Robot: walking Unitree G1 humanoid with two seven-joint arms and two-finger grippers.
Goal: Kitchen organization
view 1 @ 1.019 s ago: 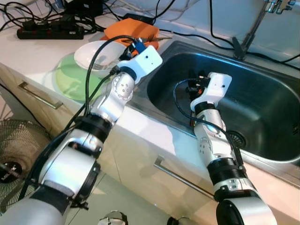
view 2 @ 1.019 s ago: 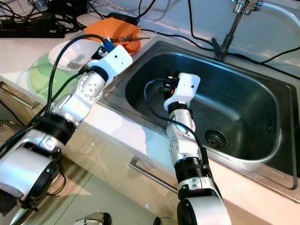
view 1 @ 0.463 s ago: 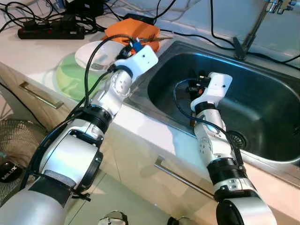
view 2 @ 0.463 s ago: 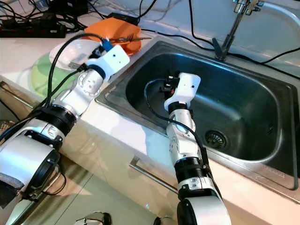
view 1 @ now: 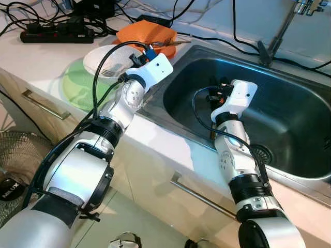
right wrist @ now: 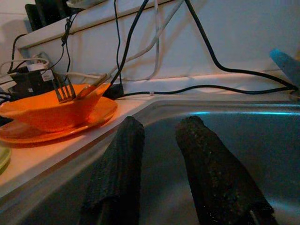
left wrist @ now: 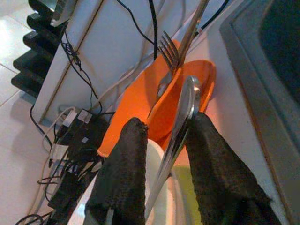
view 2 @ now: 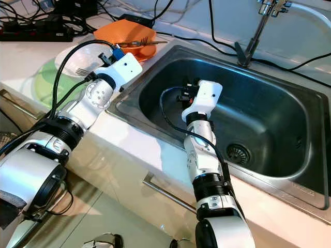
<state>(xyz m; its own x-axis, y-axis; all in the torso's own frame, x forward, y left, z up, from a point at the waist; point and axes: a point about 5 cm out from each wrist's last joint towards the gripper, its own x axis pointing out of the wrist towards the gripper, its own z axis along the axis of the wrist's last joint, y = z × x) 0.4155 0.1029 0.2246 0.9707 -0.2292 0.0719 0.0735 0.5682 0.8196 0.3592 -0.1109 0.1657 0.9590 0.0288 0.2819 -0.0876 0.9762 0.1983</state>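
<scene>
My left gripper (left wrist: 166, 124) is open around a silver utensil (left wrist: 180, 126), which stands up between its two black fingers. It hovers at the sink's left rim, near a white bowl (view 1: 103, 57) holding a fork (view 1: 109, 72) on a green plate (view 1: 77, 88). Just beyond is an orange bowl (left wrist: 154, 101) on an orange plate (right wrist: 47, 131), with another fork (left wrist: 168, 51) leaning in it. My right gripper (right wrist: 160, 123) hangs open inside the steel sink (view 1: 295, 108), nothing between its fingers.
A faucet (view 1: 282, 28) rises behind the sink. Black cables and a power strip (view 1: 54, 35) lie along the back of the counter. Drawer handles (view 1: 44, 106) line the cabinet front, and a floor fan (view 1: 15, 165) stands low on the left.
My left wrist has drawn back slightly from the orange bowl toward the white bowl, the gripper open around the utensil. The right arm has stayed put in the sink.
</scene>
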